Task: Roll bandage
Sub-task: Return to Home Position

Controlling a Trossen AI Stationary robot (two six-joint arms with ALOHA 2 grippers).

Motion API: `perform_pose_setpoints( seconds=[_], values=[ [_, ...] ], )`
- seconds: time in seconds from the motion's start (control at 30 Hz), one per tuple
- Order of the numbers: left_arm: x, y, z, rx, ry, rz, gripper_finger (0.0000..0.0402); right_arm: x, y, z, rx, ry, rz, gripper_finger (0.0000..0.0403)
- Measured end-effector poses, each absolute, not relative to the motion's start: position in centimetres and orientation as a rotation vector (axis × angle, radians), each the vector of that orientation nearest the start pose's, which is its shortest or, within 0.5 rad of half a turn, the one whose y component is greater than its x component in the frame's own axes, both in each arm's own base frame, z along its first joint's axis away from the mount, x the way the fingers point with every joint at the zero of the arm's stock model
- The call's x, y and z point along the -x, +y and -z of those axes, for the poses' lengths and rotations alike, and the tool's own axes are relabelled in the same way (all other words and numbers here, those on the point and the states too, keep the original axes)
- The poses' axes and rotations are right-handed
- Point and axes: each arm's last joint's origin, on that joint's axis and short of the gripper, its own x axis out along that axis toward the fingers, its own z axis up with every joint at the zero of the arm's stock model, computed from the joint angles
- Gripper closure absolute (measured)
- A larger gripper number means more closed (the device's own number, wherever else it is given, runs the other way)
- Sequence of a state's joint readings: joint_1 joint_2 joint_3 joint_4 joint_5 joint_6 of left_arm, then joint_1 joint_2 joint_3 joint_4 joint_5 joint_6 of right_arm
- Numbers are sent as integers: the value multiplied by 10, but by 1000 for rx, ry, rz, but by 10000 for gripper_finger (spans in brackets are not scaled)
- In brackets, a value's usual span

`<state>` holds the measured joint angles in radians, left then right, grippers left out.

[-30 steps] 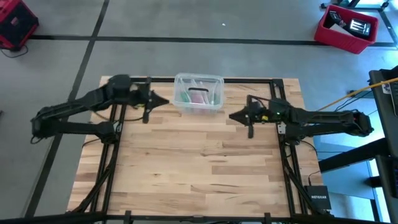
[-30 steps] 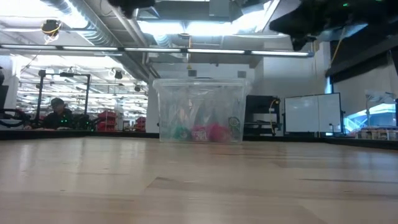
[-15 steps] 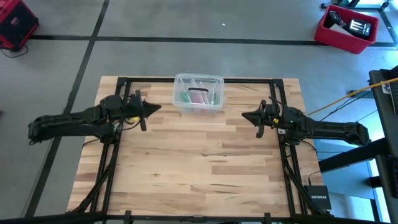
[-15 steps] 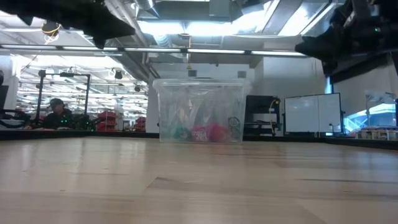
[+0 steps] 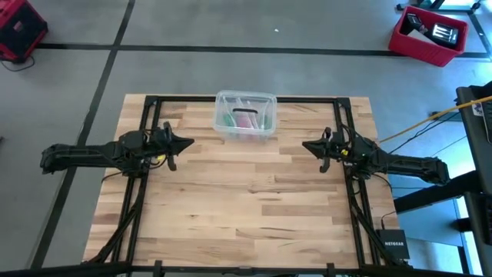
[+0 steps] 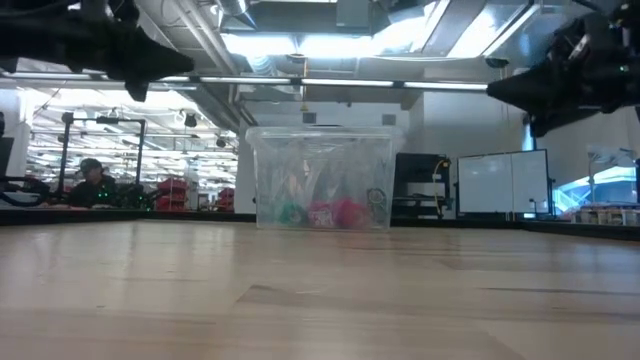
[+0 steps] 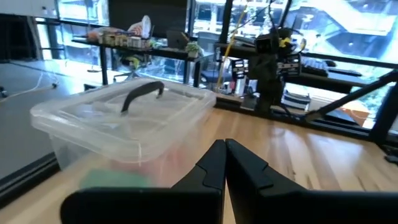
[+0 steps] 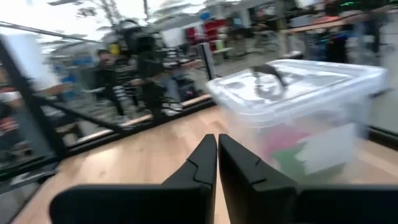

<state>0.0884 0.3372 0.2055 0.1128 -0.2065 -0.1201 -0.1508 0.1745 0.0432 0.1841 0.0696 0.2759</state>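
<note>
The green bandage [image 5: 228,119] lies inside a clear plastic box [image 5: 245,115] with a lid and a dark handle, at the table's far middle. Through the box wall the bandage shows as a green patch [image 6: 289,212] beside pink items. My left gripper [image 5: 191,142] hovers shut to the left of the box and nearer, pointing level toward the table's right. My right gripper [image 5: 304,145] hovers shut to the right of the box, pointing level toward the table's left. Both are above the table, with nothing between their fingers [image 7: 222,146] [image 8: 217,138].
Black frame rails [image 5: 146,154] run along the left, right and far edges of the wooden table [image 5: 246,200]. Bare tabletop lies between the grippers and toward the near edge. A person [image 6: 92,180] sits in the room far behind the table.
Both arms have drawn back from the box and sunk lower. My left gripper has gone toward the table's left and near edges, my right gripper toward the right edge. Each has rolled a little. The box has stayed where it was.
</note>
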Motion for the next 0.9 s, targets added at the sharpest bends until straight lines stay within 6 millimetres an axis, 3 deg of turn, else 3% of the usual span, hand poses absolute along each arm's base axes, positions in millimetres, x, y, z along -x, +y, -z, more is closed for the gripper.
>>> perform_pose_setpoints(
  seconds=[0.23, 0.63, 0.9],
  values=[
    [-105, 13, -207, 129, -47, -290, 400, -98, -14, -180, -226, -128, 102, 382],
    [-87, 13, -197, 129, -71, -313, 399, -95, -19, -173, -304, -118, 303, 381],
    [-89, 13, -186, 121, 12, -305, 399, -95, -18, -171, -288, -94, 255, 381]
  ],
)
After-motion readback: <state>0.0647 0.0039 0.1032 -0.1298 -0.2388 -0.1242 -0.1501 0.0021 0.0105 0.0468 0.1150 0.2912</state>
